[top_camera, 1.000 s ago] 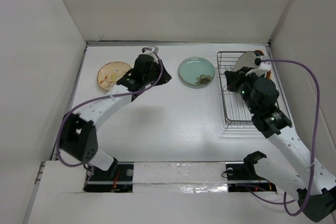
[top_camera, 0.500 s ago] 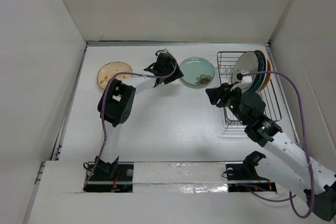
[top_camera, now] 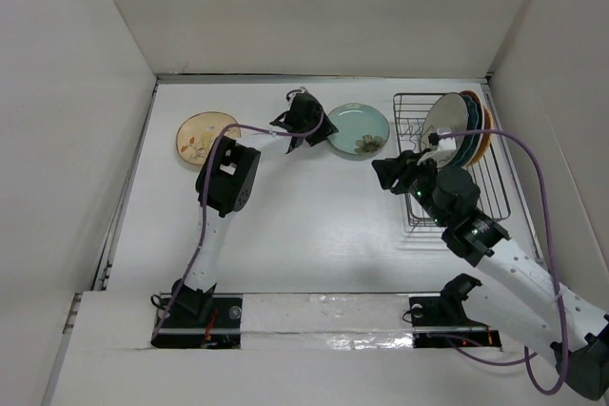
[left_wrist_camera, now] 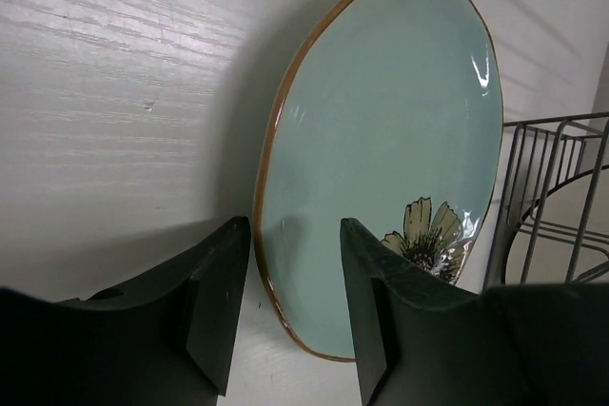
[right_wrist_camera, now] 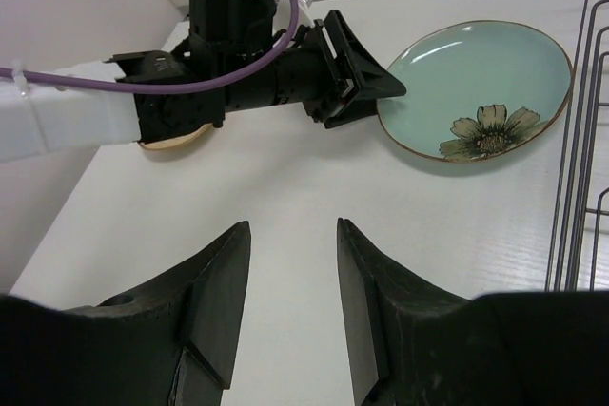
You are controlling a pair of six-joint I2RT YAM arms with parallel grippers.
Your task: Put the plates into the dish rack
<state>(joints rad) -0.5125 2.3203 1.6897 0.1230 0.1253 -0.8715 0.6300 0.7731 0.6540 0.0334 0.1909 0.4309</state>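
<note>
A pale green plate (top_camera: 362, 128) (left_wrist_camera: 390, 140) with a flower drawing lies flat on the white table, left of the dish rack (top_camera: 430, 204). My left gripper (top_camera: 321, 132) (left_wrist_camera: 295, 223) is open at the plate's left edge, its jaws straddling the brown rim without touching it. A tan floral plate (top_camera: 204, 137) lies flat at the far left. Several plates (top_camera: 459, 130) stand upright in the far end of the rack. My right gripper (top_camera: 386, 174) (right_wrist_camera: 292, 225) hangs open over bare table left of the rack, with nothing between its fingers.
White walls close in the table on three sides. The rack's wires (right_wrist_camera: 571, 149) stand at the right edge of the right wrist view. My left arm (right_wrist_camera: 238, 78) and its purple cable stretch across the table's far middle.
The left gripper came down from above the table between the plates to the green plate's rim and opened. The right gripper opened and drew back leftward out of the rack, leaving plates standing there.
</note>
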